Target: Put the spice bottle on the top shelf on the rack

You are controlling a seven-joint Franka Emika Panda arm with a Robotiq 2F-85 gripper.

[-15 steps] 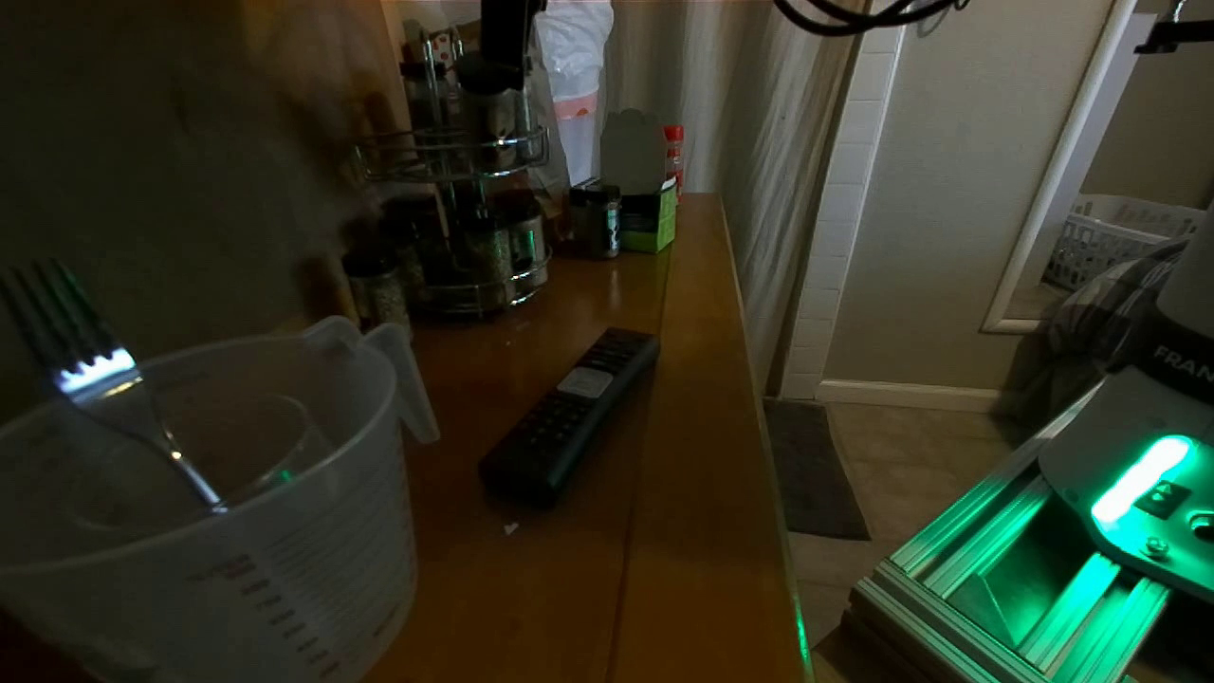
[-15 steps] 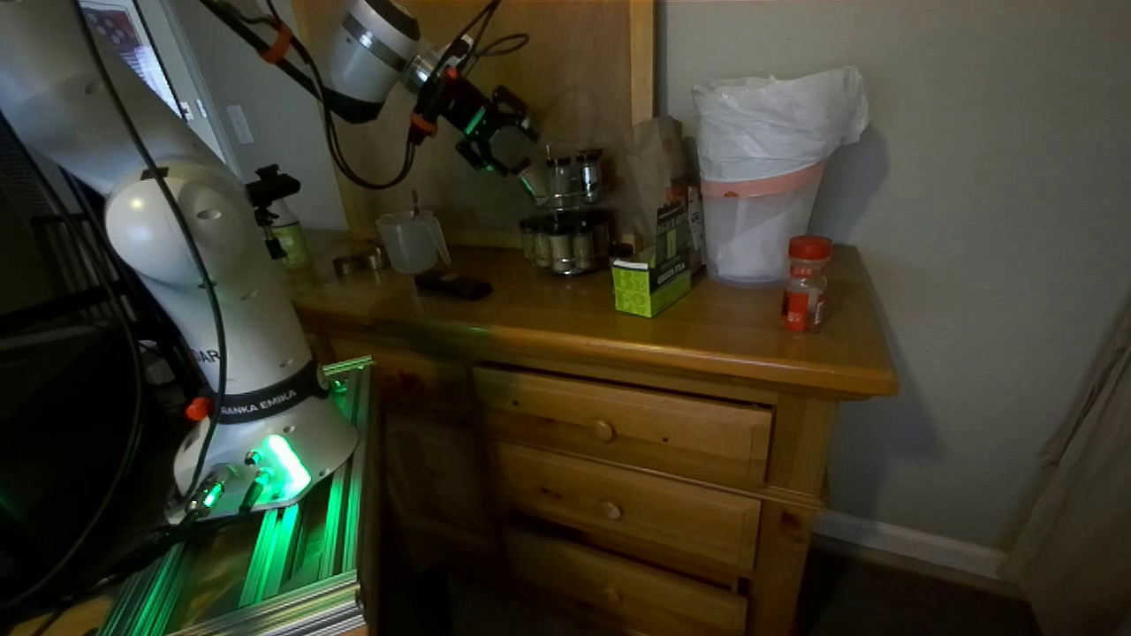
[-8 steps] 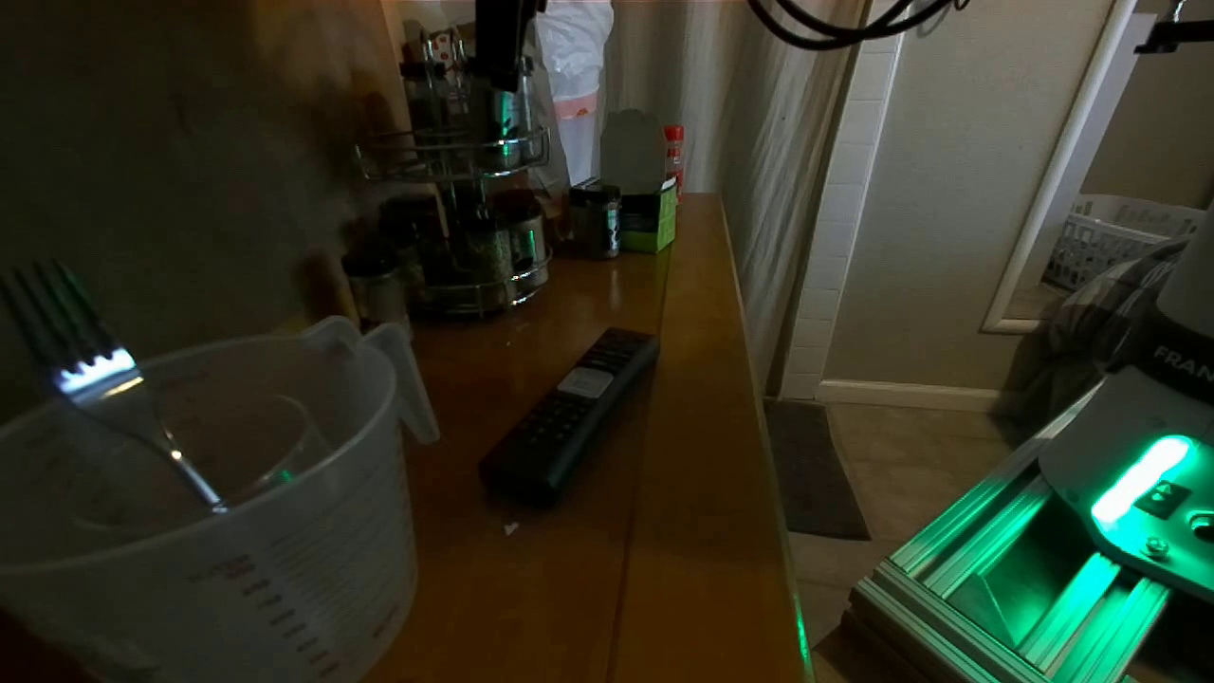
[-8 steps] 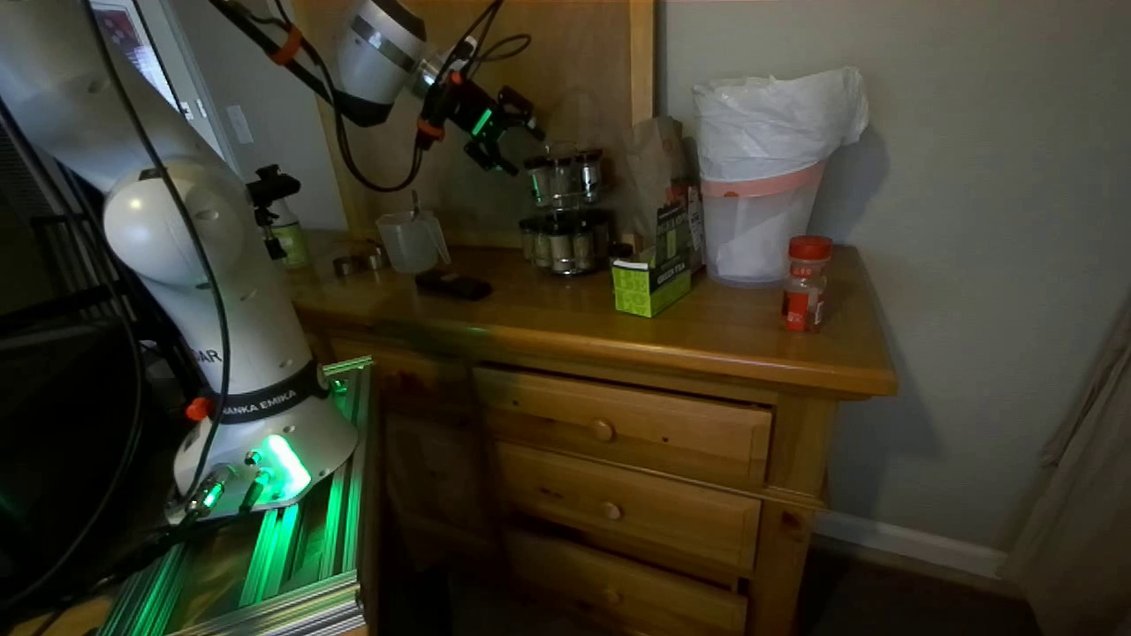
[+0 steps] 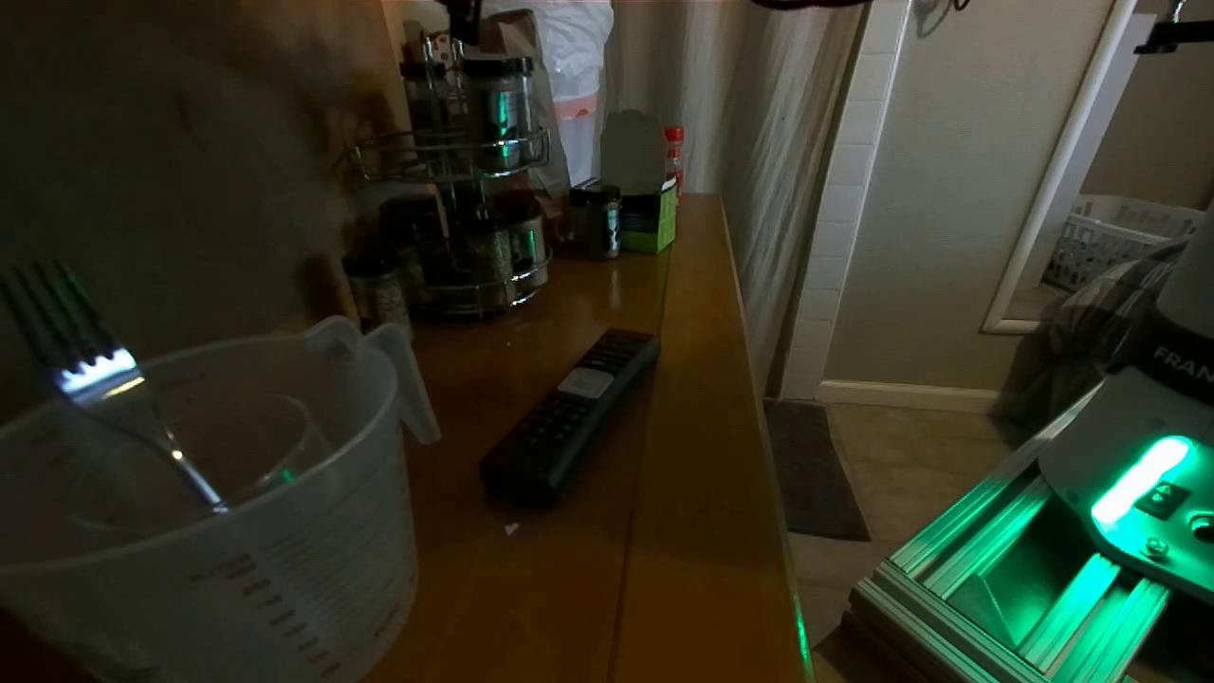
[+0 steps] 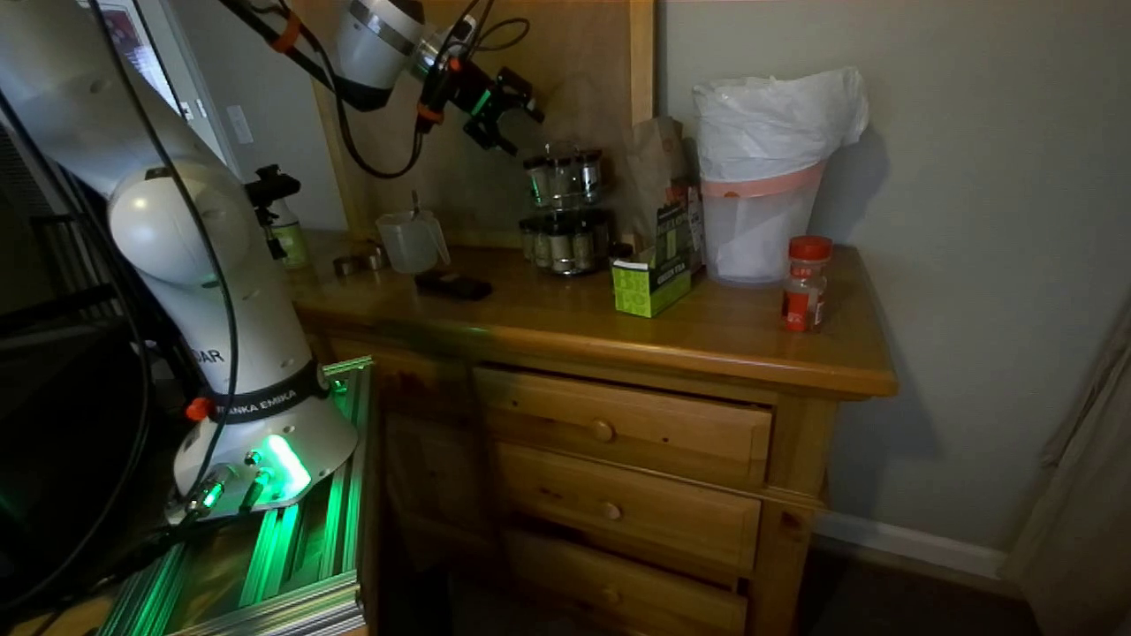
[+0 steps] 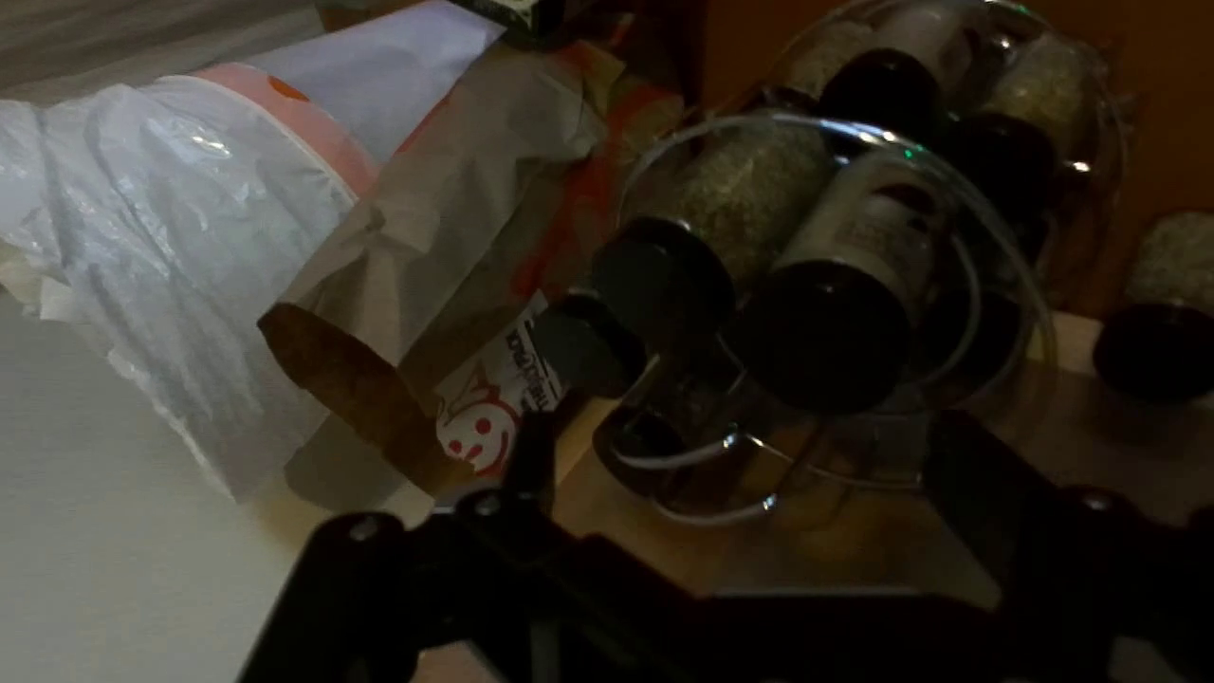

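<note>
The rack (image 5: 453, 176) is a round two-tier wire carousel; it also shows in an exterior view (image 6: 550, 206) and the wrist view (image 7: 858, 131). The spice bottle (image 6: 537, 183) stands upright on the top shelf (image 5: 389, 175), at the side nearest my gripper; it also shows with a green glint in an exterior view (image 5: 493, 106). In the wrist view it appears to be the dark-capped jar (image 7: 868, 223) closest to my jaws. My gripper (image 6: 527, 132) is open and empty, above and beside the rack. Its fingers (image 7: 740, 432) are wide apart in the wrist view.
A measuring jug (image 5: 313, 531) with a fork and a black remote (image 5: 574, 413) are on the dresser. Beside the rack are a loose jar (image 5: 595, 223), a green tea box (image 6: 649, 287), a paper bag (image 7: 446, 199) and a lined bin (image 6: 760, 221). A red-topped bottle (image 6: 806, 283) stands farther along.
A second ago the spice bottle was tilted at my lower finger. It now stands upright on the top shelf, and my open gripper has risen away from it.
</note>
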